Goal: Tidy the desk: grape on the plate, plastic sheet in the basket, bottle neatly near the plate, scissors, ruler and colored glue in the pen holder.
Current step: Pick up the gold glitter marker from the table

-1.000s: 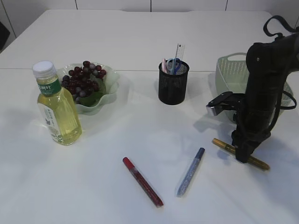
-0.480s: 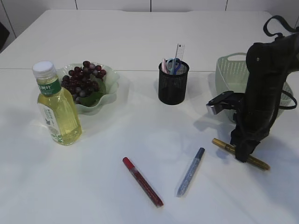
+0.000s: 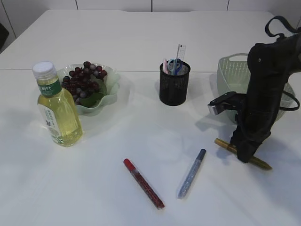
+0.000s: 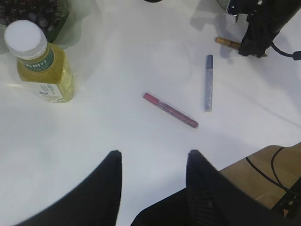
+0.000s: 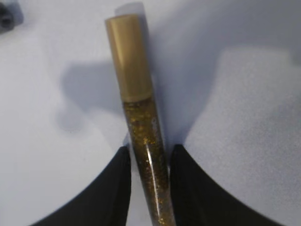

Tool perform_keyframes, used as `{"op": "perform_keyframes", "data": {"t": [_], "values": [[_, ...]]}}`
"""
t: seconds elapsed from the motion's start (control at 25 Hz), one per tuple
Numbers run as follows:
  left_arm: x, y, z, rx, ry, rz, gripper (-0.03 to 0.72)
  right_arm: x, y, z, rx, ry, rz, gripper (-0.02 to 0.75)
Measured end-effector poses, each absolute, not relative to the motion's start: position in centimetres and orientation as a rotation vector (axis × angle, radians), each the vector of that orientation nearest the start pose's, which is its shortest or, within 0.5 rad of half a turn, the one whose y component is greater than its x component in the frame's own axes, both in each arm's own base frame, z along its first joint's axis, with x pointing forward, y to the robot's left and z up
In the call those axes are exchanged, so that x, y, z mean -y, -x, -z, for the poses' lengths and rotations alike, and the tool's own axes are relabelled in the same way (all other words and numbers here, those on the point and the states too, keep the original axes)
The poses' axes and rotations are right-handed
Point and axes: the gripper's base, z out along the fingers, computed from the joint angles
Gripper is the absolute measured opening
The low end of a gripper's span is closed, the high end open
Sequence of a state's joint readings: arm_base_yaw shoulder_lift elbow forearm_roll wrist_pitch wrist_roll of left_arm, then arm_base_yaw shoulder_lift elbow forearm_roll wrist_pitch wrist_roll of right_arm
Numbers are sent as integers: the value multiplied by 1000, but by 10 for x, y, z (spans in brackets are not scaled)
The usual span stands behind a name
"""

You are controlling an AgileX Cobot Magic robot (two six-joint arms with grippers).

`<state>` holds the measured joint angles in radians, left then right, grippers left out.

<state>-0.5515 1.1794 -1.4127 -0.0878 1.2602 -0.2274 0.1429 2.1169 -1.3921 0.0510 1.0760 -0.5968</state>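
From the exterior view we find the right gripper (image 3: 245, 151) down on the white surface (image 3: 141, 127), straddling the gold glue (image 3: 260, 163), which lies flat in front of the basket (image 3: 230, 70); the red glue (image 3: 143, 183) and blue glue (image 3: 192, 173) lie loose near the front edge, well apart from the pen holder (image 3: 174, 84), where scissors and ruler already stand. The grapes (image 3: 84, 77) sit on the plate (image 3: 110, 96), with the bottle (image 3: 57, 106) upright just beside it. In the left wrist view we look down past the left gripper (image 4: 153, 162), its fingers spread and empty, hanging well above the surface, with the bottle, red glue and blue glue below and the right arm at the far corner. In the right wrist view the gold glue runs straight between the two dark fingers (image 5: 113, 188), which stand tight along its glitter-filled barrel below the cap; we cannot tell whether they grip it or only flank it. We judge the tube light, stiff and smooth, a round plastic barrel apt to roll or slip, so a squeeze across the middle of the barrel, square to its length, looks soundest, and it should then carry level to the holder.
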Motion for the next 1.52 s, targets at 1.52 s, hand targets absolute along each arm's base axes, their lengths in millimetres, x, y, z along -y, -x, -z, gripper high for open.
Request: {"op": "perform_keyframes", "data": {"t": [1.52], "values": [[118, -177, -425, -2525, -413, 423, 331, -77, -396, -156, -3122, 727, -360, 112]]}}
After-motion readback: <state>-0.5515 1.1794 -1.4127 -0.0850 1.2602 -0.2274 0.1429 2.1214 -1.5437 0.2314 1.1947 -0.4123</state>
